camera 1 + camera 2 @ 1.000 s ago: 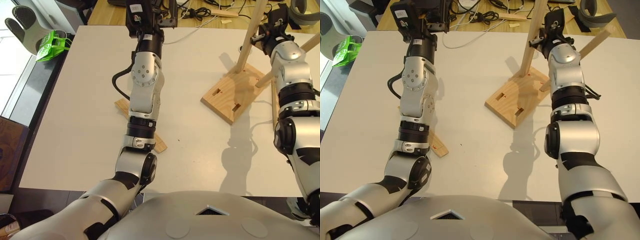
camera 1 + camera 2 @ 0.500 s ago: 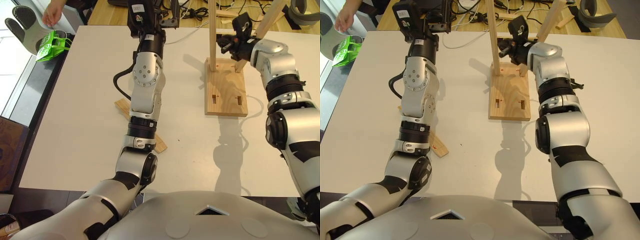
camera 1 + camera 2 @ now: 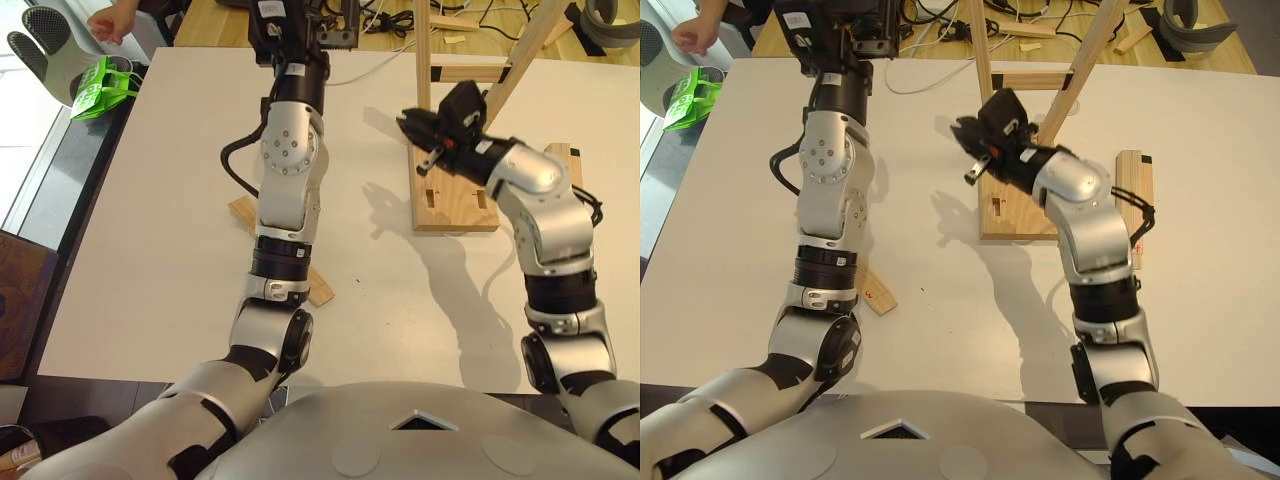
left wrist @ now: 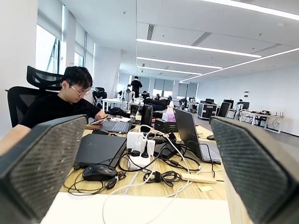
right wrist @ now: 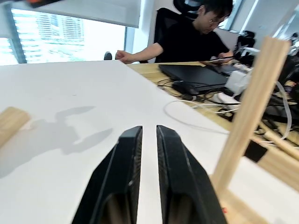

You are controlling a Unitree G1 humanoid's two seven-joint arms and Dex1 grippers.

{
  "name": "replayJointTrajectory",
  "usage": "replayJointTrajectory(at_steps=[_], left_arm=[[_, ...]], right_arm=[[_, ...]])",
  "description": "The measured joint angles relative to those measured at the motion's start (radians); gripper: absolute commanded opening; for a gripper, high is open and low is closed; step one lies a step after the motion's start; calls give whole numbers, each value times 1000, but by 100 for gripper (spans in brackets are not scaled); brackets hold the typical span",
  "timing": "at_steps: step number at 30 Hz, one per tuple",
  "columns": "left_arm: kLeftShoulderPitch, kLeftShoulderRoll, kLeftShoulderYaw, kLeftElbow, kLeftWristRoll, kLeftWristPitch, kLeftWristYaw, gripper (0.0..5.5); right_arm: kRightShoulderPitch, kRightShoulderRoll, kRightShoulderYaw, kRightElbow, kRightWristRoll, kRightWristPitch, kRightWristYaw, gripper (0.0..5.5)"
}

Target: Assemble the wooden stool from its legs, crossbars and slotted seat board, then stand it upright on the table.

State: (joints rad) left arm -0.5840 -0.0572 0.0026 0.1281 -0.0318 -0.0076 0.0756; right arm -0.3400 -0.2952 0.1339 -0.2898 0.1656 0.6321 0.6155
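The slotted seat board (image 3: pixel 452 196) lies flat on the white table. Two wooden legs stand in it: one upright (image 3: pixel 422 70), one leaning (image 3: pixel 522 62). A crossbar (image 3: pixel 470 72) joins them. My right gripper (image 3: pixel 420 140) hovers just left of the upright leg's base, shut with nothing held; in the right wrist view its fingers (image 5: pixel 128 154) sit almost together beside that leg (image 5: pixel 247 112). A loose wooden piece (image 3: pixel 1130 195) lies right of the board. Another flat piece (image 3: pixel 243 214) lies under my left arm. My left gripper (image 4: pixel 149 158) is open at the table's far edge, pointing away.
A wooden desk beyond the table holds cables (image 3: pixel 385 25) and a laptop (image 4: pixel 100 149). A green bag (image 3: pixel 100 88) sits off the table's left edge. The table's near edge is bare white surface.
The seat board with its legs turned square to the table. My right gripper came off the legs and moved left and nearer, now shut on nothing. The left arm stayed put.
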Motion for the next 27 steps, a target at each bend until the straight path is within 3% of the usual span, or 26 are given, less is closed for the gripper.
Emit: replayJointTrajectory(at_steps=[3,6,13,18,27], left_arm=[[31,55,16,-115,-4,67,-36,485],[78,83,37,-192,-7,112,-42,485],[151,86,54,-255,-6,175,-24,485],[151,88,55,-256,-6,181,-22,485],[151,89,54,-263,-6,188,-22,485]], right_arm=[[116,-2,-147,-177,21,171,-114,118],[205,-40,-327,-223,-16,192,-219,157],[493,-102,-614,-76,-58,-95,-275,277],[536,-111,-668,87,-65,-221,-301,364],[492,-155,-706,249,-32,-230,-336,492]])
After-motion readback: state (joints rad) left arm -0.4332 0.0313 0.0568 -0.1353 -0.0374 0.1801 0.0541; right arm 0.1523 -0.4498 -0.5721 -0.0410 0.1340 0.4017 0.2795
